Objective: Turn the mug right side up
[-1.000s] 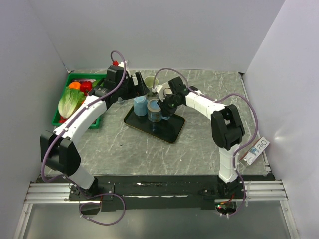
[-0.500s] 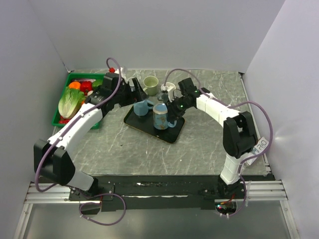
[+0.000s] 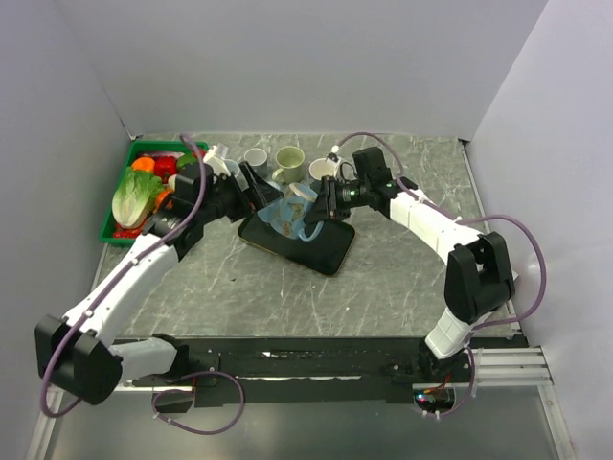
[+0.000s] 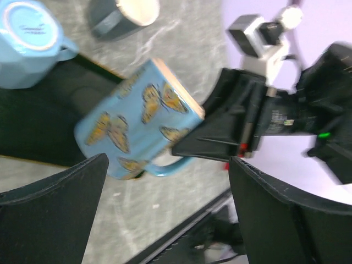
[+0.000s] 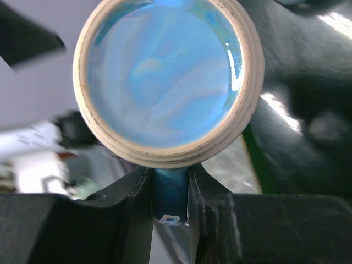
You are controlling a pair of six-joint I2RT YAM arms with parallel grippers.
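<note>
The blue mug (image 3: 293,211) with orange butterflies hangs tilted on its side above the black tray (image 3: 321,251). My right gripper (image 3: 322,203) is shut on its handle. In the right wrist view the handle (image 5: 171,193) is pinched between the two fingers and the mug's base (image 5: 165,77) faces the camera, glossy blue inside a tan rim. In the left wrist view the mug (image 4: 137,124) lies just beyond my left gripper (image 4: 170,220), which stands wide open with nothing between its fingers. The left gripper (image 3: 255,188) sits to the mug's left.
A plain light-blue mug (image 4: 27,44) stands upside down on the tray. A grey cup (image 3: 255,156), a green cup (image 3: 289,159) and a white mug (image 3: 324,170) stand behind the tray. A green bin (image 3: 113,217) of vegetables sits at the left.
The right gripper has lifted the butterfly mug off the tray and tipped it from upside down onto its side. The left arm has shifted a little and stays near the mug.
</note>
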